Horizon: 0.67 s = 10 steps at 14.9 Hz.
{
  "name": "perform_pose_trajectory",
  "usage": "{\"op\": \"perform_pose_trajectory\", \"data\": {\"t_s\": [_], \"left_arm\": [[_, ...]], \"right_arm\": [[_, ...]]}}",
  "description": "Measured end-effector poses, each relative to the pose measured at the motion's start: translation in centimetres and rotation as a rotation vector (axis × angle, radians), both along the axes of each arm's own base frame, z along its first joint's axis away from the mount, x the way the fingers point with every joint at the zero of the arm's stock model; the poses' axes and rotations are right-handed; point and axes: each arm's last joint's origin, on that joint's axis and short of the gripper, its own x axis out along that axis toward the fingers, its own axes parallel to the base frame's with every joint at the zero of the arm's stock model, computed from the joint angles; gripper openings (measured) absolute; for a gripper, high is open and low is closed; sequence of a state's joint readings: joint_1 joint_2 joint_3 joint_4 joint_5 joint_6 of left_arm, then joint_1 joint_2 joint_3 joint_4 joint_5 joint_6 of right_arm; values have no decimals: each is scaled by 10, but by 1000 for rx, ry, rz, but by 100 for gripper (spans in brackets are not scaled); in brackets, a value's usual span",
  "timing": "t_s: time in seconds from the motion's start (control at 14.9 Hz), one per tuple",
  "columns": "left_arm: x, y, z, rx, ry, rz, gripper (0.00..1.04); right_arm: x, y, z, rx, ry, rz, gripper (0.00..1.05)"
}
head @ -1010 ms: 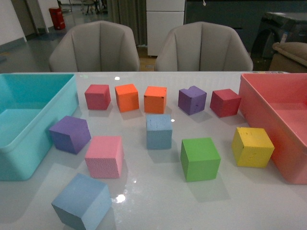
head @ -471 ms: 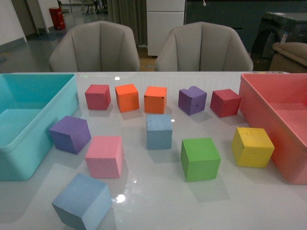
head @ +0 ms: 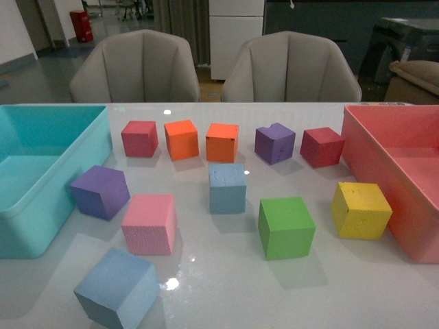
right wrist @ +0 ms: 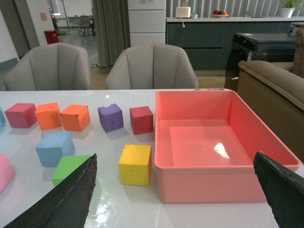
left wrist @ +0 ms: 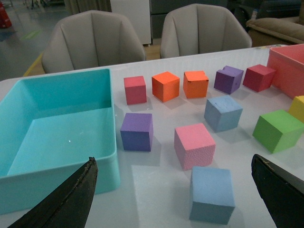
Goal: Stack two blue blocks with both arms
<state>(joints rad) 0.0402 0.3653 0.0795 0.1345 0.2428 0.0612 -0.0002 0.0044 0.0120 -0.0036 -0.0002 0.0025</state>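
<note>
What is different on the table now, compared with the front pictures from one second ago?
Nothing visibly changed in the front view. The near blue block and the far blue block lie apart on the table, exactly as before.

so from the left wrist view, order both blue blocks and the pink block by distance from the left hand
1. near blue block, just ahead of the open left hand
2. pink block, just beyond it
3. far blue block, mid-table
</note>
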Motion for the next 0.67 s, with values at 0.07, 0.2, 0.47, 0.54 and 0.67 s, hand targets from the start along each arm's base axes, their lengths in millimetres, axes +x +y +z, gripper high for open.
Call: {"op": "perform_pose_trajectory", "data": {"t_s": [0.07, 0.2, 0.47, 0.54, 0.67], "left_arm": [[8, 0, 1, 3, 1, 8, 98], [32, 1, 10, 24, -20, 30, 98], [121, -2, 6, 53, 155, 86, 98], [133, -7, -10, 43, 281, 65, 98], [135, -15, -24, 36, 403, 12, 98]], "right_arm": [[0, 0, 0, 0, 0, 0, 98], [0, 0, 0, 0, 0, 0, 98], [0, 0, 0, 0, 0, 0, 98], [0, 0, 0, 0, 0, 0, 98], [0, 0, 0, 0, 0, 0, 98]]}}
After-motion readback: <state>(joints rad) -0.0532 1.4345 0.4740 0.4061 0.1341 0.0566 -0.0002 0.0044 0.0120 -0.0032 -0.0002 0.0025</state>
